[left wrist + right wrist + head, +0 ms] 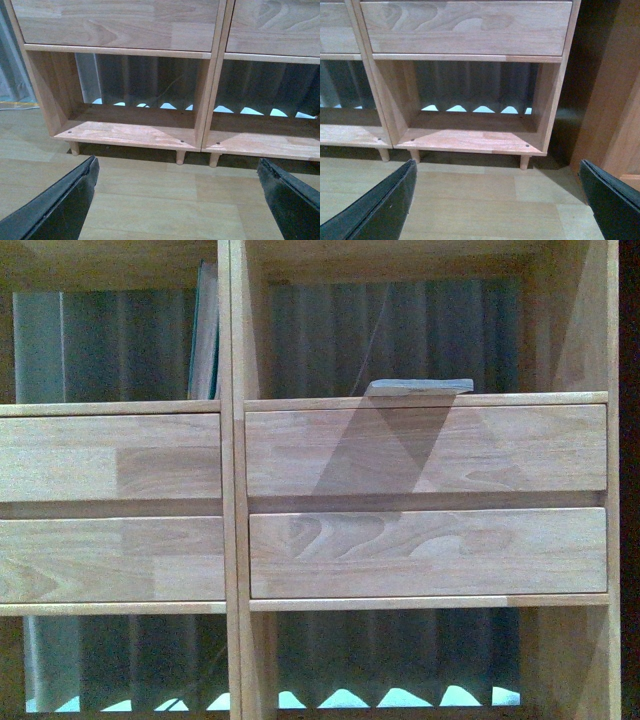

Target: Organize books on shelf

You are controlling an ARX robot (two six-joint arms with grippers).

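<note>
Left wrist view: left gripper (177, 162) has its two dark fingers (65, 205) spread wide apart with nothing between them, only light-wood floor (150, 195) in the gap. Right wrist view: right gripper (497, 162) is the same, fingers (380, 210) wide apart and holding nothing. Both finger pairs are cut off by the lower frame edge, so only the inner faces show. A strip of floor lies between the fingertips and the front edge of the shelf (232, 490). The shelf stands on short peg legs (180, 157), with a dark gap under the bottom board. The lower cubbies (135, 125) are open-fronted, bounded by side walls and the central divider. A darker cabinet (620, 100) stands just beside the shelf's right side, with a narrow shadowed slot between them. Front view: four plain drawer fronts (425, 450) are stacked two per column, flush and closed. Above the upper right drawer, the thin book (420, 387) lies flat at the front lip of the upper right cubby. Only its edge shows, and the cover colour cannot be told in the dim light. The teal book (206, 335) stands upright in the upper left cubby against the divider, with its top visible inside the frame. Behind all the cubbies hangs a grey pleated curtain (400, 340). Bright patches show along its hem, but what they are is unclear.
</note>
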